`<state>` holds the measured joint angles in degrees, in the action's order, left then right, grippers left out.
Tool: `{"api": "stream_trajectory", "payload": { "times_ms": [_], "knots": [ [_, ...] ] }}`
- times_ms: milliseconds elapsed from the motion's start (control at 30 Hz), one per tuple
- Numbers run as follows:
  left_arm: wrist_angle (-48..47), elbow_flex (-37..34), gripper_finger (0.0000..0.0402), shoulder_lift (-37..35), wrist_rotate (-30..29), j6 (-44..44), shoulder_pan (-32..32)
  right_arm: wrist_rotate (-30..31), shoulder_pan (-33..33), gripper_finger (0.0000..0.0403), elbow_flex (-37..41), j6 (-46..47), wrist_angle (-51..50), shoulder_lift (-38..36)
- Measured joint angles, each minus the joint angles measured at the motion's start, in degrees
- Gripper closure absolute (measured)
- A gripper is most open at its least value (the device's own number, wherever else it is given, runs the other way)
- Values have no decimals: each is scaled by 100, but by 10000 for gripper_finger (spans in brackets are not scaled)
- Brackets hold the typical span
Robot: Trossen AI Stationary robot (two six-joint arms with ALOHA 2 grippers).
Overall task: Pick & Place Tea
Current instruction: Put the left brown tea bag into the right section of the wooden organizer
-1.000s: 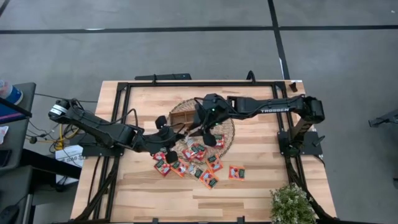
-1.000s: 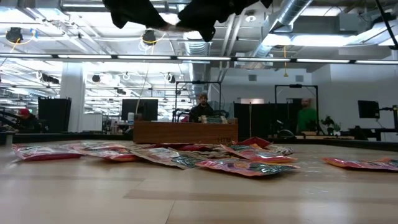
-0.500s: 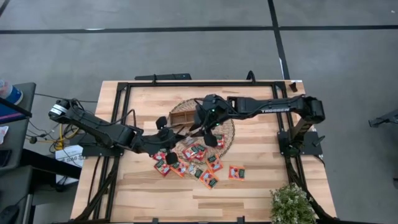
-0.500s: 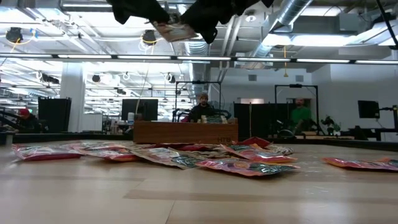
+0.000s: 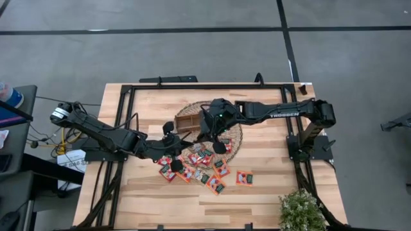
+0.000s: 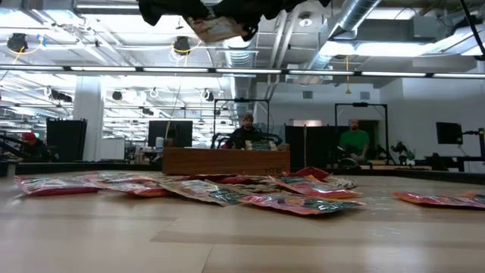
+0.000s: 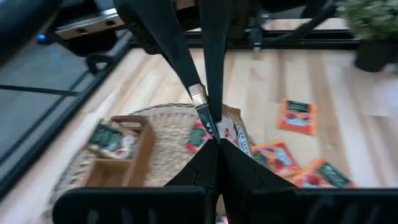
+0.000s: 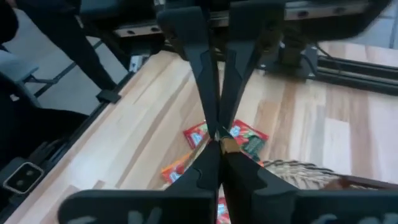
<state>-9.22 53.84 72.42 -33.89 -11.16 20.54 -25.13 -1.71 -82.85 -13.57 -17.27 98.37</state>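
Note:
One tan-brown and white tea sachet (image 6: pixel 216 29) hangs high above the table between my two grippers, which meet tip to tip over the near edge of the brown wooden tray (image 5: pixel 187 118). My left gripper (image 5: pixel 186 138) comes from the table's left and my right gripper (image 5: pixel 196 133) from its right. Both are shut on the sachet. Several more sachets (image 5: pixel 205 168) lie flat on the table and on the round woven mat (image 5: pixel 234 138). One sachet lies in a tray compartment (image 7: pixel 112 140). My left gripper pinches one edge of the sachet (image 7: pixel 219 134) between its two fingertips, level from the table's left. Its own fingers hide most of the contact. The sachet is lifted clear and tilted. My right gripper pinches the opposite side of the sachet (image 7: pixel 202 106) between its two fingers, coming level from the table's right. The sachet shows edge-on between those fingers. It hangs clear of the tray and the table.
The tray stands on the woven mat at the table's middle. A potted plant (image 5: pixel 300 210) stands at the near right corner. Black frame rails (image 5: pixel 192 86) run around the table. People (image 6: pixel 247 130) sit in the room beyond the far edge.
My right gripper has shut on the sachet that my left gripper holds up. The sachet has tipped from nearly level to tilted and has risen a little. Both arms have otherwise stayed over the tray's near edge.

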Motion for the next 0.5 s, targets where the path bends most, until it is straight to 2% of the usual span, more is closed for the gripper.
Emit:
{"api": "stream_trajectory", "payload": {
  "times_ms": [133, 233, 433, 500],
  "knots": [
    [81, -2, 394, 1, 266, 173, -1, -6, 30, 402, 0, 3, -59, 0],
    [59, -2, 368, 2, 225, 166, -2, 127, 21, 402, 0, 7, -122, 0],
    [-199, -2, 294, 4, -740, -7, 22, 276, -58, 403, 0, 58, -506, -86],
    [-337, -6, 276, -34, -827, 2, 57, 276, -109, 403, 0, 64, -687, -175]
  ]
}}
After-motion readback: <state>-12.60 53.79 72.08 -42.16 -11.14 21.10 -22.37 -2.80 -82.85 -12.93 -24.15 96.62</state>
